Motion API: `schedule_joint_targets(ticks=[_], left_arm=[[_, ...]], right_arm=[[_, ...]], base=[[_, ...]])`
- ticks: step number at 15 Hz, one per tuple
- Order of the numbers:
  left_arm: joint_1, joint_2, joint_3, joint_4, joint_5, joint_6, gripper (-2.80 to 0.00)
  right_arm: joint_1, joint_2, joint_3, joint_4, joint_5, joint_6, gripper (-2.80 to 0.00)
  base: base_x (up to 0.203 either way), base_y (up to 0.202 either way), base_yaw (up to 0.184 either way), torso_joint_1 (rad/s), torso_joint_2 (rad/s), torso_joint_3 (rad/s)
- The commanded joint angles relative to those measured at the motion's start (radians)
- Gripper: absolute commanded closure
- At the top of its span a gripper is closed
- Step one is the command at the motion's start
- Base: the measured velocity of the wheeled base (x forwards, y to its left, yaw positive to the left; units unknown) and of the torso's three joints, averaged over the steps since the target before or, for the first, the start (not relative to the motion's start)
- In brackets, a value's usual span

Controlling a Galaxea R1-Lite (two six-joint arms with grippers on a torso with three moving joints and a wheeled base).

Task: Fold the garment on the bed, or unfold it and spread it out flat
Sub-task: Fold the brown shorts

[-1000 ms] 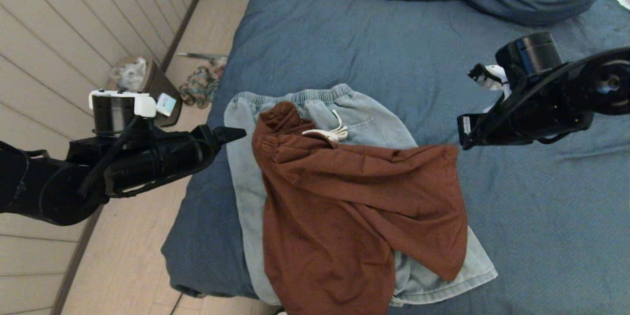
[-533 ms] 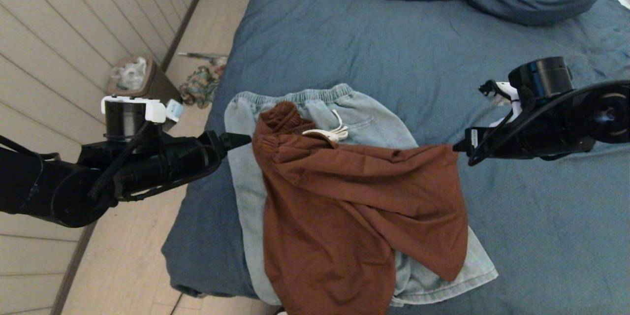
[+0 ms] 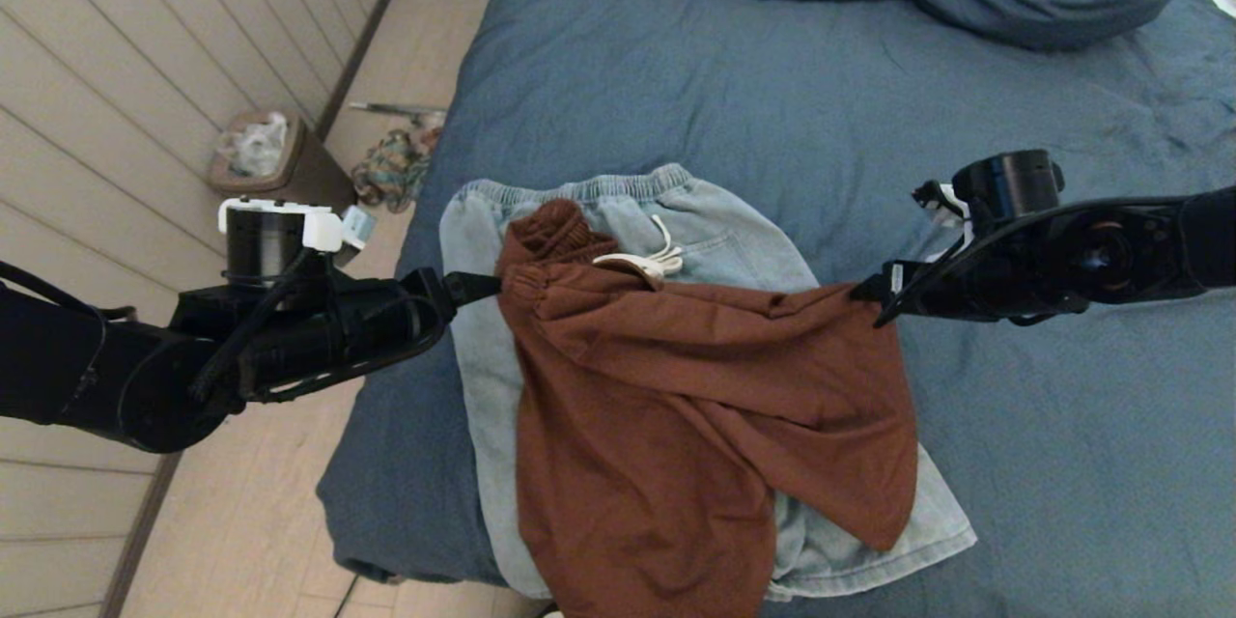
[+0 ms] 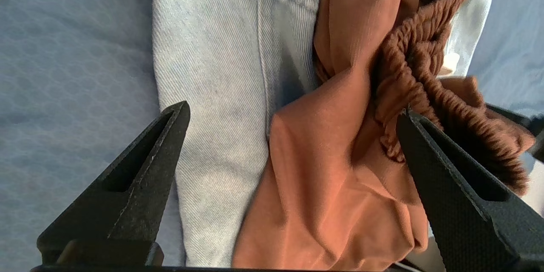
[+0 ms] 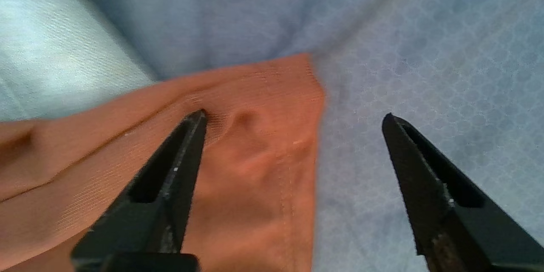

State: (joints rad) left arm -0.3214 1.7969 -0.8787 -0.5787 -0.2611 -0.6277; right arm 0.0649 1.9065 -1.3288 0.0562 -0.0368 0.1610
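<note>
text: none readable | labels: none | brands: none | numbers: none | signs: none

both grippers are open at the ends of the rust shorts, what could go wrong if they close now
1. The left gripper straddles both the rust-brown shorts and the pale denim shorts beneath, so it may pinch both.
2. The right gripper has only one finger on the rust hem corner; the other is over the slate-blue bed, so it might catch the bedding.
</note>
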Motion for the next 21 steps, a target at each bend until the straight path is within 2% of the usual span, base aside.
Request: schedule_joint_targets(ticks=[1, 2, 3, 8, 10, 14, 17, 21], left_arm=[[-0.002, 0.013, 0.000, -0.007, -0.001, -0.004, -2.80], [-0.002, 0.014, 0.001, -0.006, -0.001, -0.004, -2.80], [-0.002, 0.013, 0.001, -0.007, -0.001, -0.003, -2.80], [-0.004, 0.009, 0.012, -0.031, 0.000, -0.003, -2.80], [-0.004, 0.012, 0.014, -0.033, -0.001, -0.003, -2.80], [-0.014, 0.000, 0.024, -0.037, -0.001, -0.003, -2.80], [-0.018, -0.011, 0.029, -0.047, 0.000, -0.003, -2.80], [-0.025, -0.048, 0.040, -0.047, 0.000, -0.003, -2.80]], right_arm=[[0.005, 0.045, -0.009, -0.002, 0.003, 0.002, -2.80], [0.007, 0.058, -0.012, -0.011, 0.003, 0.003, -2.80], [0.007, 0.059, -0.009, -0.012, 0.003, 0.003, 0.00], [0.016, 0.066, -0.005, -0.015, 0.061, 0.048, 0.00], [0.021, 0.043, -0.002, -0.015, 0.061, 0.058, 0.00], [0.069, -0.121, 0.052, -0.011, 0.062, 0.081, 0.00], [0.173, -0.343, 0.159, 0.021, 0.057, 0.078, 0.00], [0.452, -0.533, 0.209, 0.206, 0.056, 0.076, 0.00]], base=[[0.000, 0.000, 0.000, 0.000, 0.00, 0.000], [0.000, 0.000, 0.000, 0.000, 0.00, 0.000], [0.000, 0.000, 0.000, 0.000, 0.00, 0.000], [0.000, 0.000, 0.000, 0.000, 0.00, 0.000], [0.000, 0.000, 0.000, 0.000, 0.00, 0.000], [0.000, 0.000, 0.000, 0.000, 0.00, 0.000], [0.000, 0.000, 0.000, 0.000, 0.00, 0.000], [0.000, 0.000, 0.000, 0.000, 0.00, 0.000]])
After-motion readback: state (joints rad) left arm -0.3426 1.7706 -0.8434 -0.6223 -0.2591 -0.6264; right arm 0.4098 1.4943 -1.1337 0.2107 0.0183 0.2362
